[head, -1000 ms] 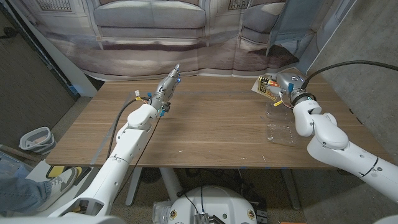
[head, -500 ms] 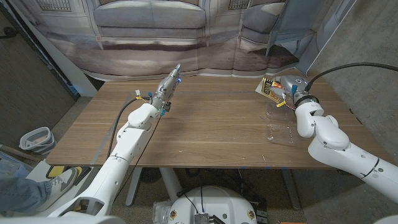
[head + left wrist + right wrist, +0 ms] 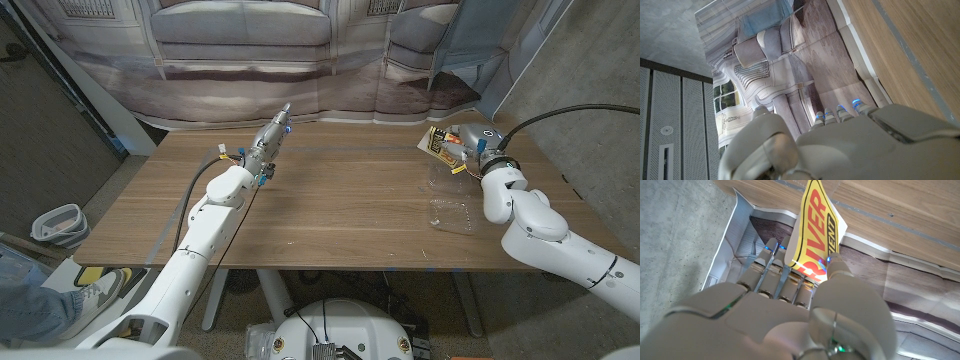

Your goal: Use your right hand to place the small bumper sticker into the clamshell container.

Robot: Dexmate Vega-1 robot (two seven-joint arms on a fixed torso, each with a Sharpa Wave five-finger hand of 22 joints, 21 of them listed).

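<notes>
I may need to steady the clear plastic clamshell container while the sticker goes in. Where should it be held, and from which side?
Probably by the near rim of the clear plastic clamshell container, coming from the table's front edge. It lies open and low on the wooden table, and the right hand, pinching the yellow bumper sticker, is at its far side, so a near-side hold likely stays clear.

"RIVER", "ENT" on bumper sticker [image 3: 816,227]

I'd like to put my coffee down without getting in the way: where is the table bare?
Bare wood runs between the left hand and the clamshell container, and along the near edge. It is crowded at the far right, where the right hand holds the bumper sticker.
</notes>
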